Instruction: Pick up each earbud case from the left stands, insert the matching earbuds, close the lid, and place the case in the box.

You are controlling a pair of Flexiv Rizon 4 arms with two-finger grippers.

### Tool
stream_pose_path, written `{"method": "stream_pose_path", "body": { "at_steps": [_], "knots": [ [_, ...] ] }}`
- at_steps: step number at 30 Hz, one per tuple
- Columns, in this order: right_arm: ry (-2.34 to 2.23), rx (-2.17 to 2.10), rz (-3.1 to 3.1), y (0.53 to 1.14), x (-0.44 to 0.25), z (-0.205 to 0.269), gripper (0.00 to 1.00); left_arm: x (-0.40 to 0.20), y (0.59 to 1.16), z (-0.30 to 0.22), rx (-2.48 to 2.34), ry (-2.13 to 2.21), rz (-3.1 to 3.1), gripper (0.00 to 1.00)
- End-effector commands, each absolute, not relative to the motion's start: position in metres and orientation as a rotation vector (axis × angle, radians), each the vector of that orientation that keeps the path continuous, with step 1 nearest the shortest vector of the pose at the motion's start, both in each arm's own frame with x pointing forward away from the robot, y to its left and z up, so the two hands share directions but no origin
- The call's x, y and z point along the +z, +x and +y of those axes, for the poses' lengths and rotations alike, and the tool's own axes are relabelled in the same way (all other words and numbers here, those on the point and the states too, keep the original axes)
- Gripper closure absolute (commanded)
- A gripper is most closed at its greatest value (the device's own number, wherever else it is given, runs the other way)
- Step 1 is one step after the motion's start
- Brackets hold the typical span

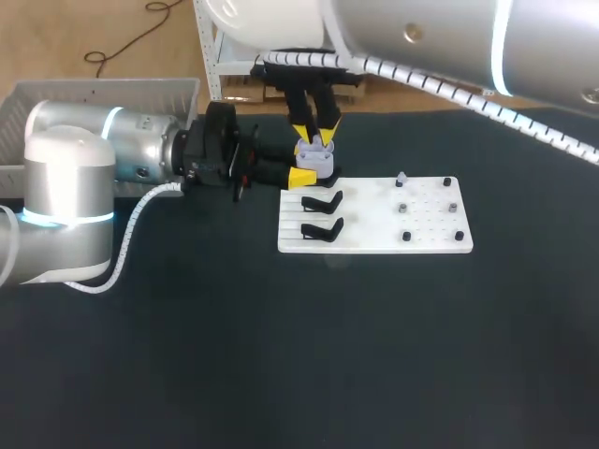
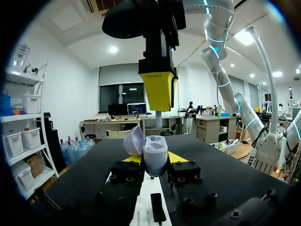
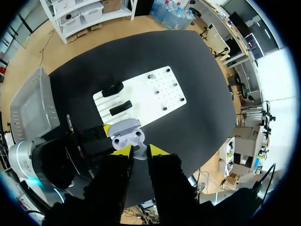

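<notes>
A pale lilac earbud case [image 1: 315, 159] with its lid open is held over the back left corner of the white board [image 1: 374, 239]. My left gripper [image 1: 312, 170] comes in from the left and is shut on the case's sides; in the left wrist view the case [image 2: 155, 153] sits between its yellow tips. My right gripper [image 1: 316, 134] points straight down just above the case. In the right wrist view the right gripper [image 3: 139, 151] is shut on a small pale earbud [image 3: 139, 153] right over the open case [image 3: 126, 133]. Two black stands [image 1: 323, 201] [image 1: 323, 227] are bare.
A pale earbud [image 1: 401, 179] and several dark pegs [image 1: 406, 237] stand on the board's right half. A grey box [image 1: 103, 94] sits at the table's back left, behind my left arm. Dark table surface lies open in front of the board.
</notes>
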State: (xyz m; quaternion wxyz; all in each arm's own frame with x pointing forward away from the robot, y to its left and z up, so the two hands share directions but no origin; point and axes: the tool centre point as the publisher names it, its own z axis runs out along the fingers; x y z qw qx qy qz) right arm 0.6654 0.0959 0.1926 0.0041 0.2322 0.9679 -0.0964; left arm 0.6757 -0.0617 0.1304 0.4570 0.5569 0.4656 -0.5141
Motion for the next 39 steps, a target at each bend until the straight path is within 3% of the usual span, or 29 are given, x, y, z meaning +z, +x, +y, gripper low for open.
{"method": "stream_pose_path", "body": {
  "at_steps": [1, 39],
  "knots": [
    [0.728, -0.310, 3.038, 0.668, 0.189, 0.097, 1.00, 0.130, 0.677, -0.062, -1.269, 1.376, 1.147, 1.00],
    [0.722, -0.381, 3.059, 0.680, 0.169, 0.093, 1.00, 0.130, 0.677, -0.062, -1.269, 1.376, 1.147, 1.00]
  ]
}}
